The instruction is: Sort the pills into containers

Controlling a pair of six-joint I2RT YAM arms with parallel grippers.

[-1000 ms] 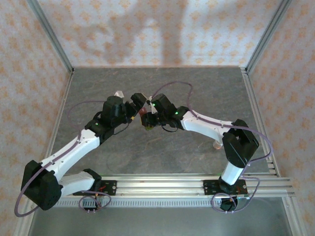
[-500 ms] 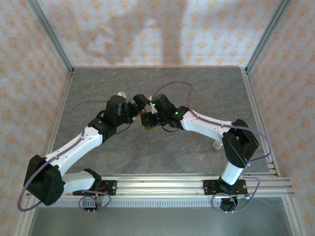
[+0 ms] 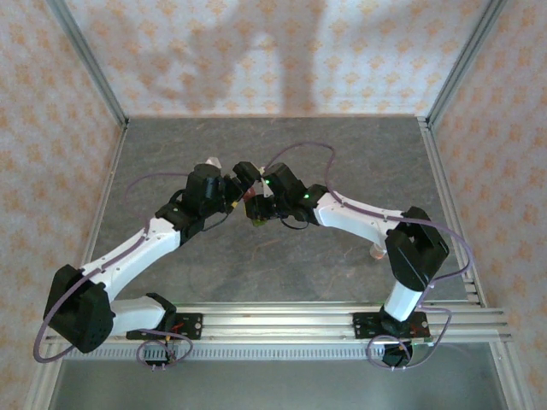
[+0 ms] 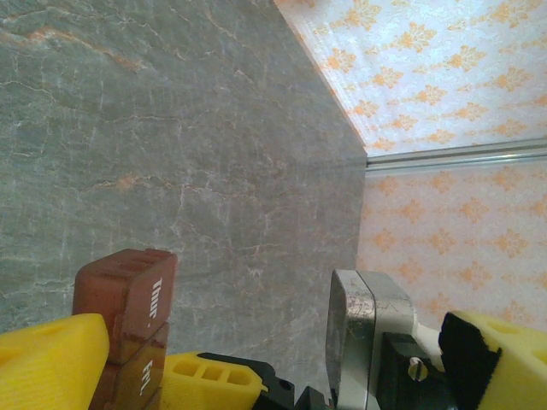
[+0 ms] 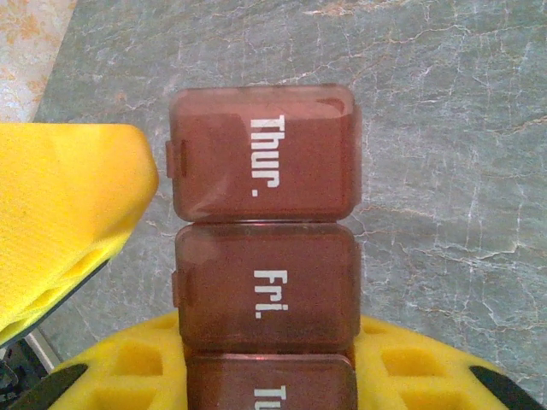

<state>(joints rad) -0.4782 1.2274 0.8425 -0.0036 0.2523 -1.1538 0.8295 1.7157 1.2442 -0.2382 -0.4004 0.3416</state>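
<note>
The containers (image 5: pixel 265 248) are a reddish-brown strip of joined compartments with shut lids marked "Thur.", "Fri." and "Tu". My right gripper (image 5: pixel 269 371) is shut on the strip's lower part, its yellow fingers (image 5: pixel 419 367) on either side. From above, the strip (image 3: pixel 254 209) is held over the table's middle in the right gripper (image 3: pixel 256 198). My left gripper (image 3: pixel 232 184) is open. One of its yellow fingers (image 4: pixel 47 363) stands just beside the "Thur." end (image 4: pixel 128 286), the other (image 4: pixel 504 359) far off. No pills show.
The grey marble-pattern table (image 3: pixel 282 145) is walled by patterned panels with metal frame rails (image 3: pixel 449 205). A small orange thing (image 3: pixel 376 253) sits by the right arm's elbow. A grey metal part of the right gripper shows between the left gripper's fingers.
The left arm has edged right and forward, bringing its open gripper closer to the strip. The right gripper and the strip have stayed put.
</note>
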